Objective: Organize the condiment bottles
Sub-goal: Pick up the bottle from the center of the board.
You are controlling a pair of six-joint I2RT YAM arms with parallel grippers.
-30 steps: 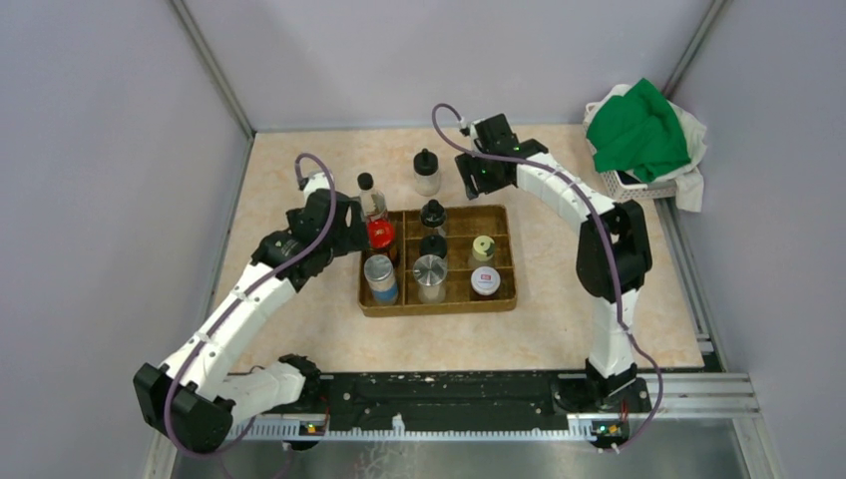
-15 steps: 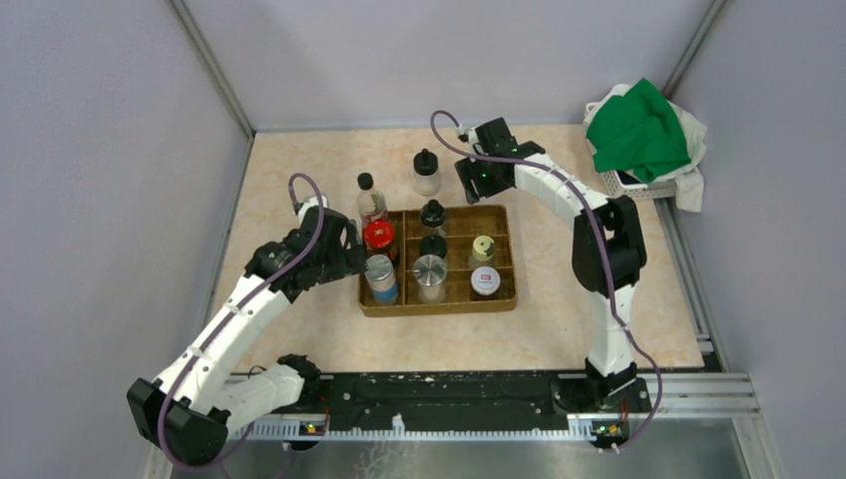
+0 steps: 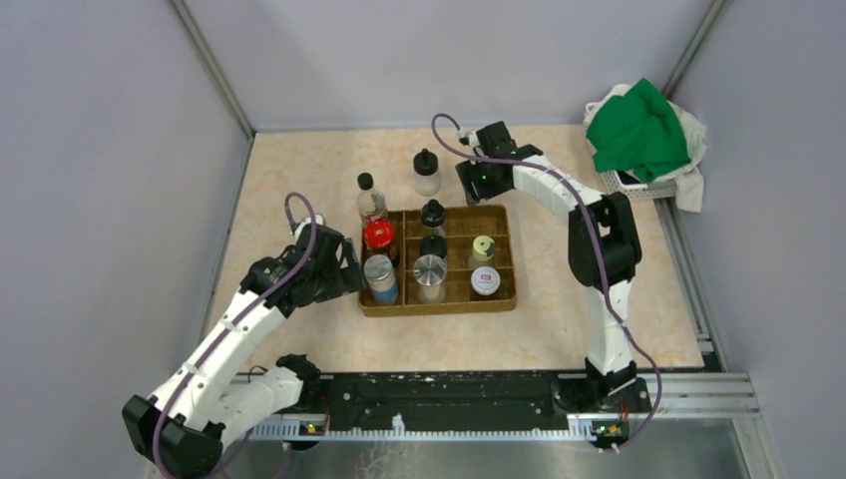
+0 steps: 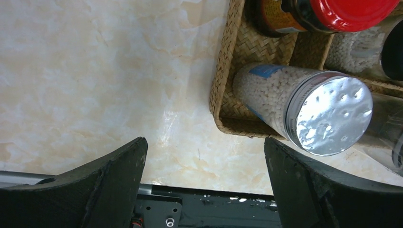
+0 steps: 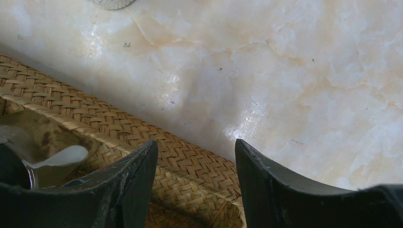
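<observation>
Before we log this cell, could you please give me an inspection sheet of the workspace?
Surface: beige marbled table.
Job's things: eight condiment bottles in the woven tray; one black-capped bottle behind it on the table.
Clutter: green and white cloth in a basket, far right.
Grippers: left tool open, empty, beside the tray; right tool open, empty, above its far edge.
Cables: purple cable looping on each arm.
Surroundings: plain grey walls.

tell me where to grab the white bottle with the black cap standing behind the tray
Grip the white bottle by its round body, under the black cap, which looks too narrow and tapered. It stands upright on the table, apart from the tray, so the open right gripper can probably come in level from its right side.
</observation>
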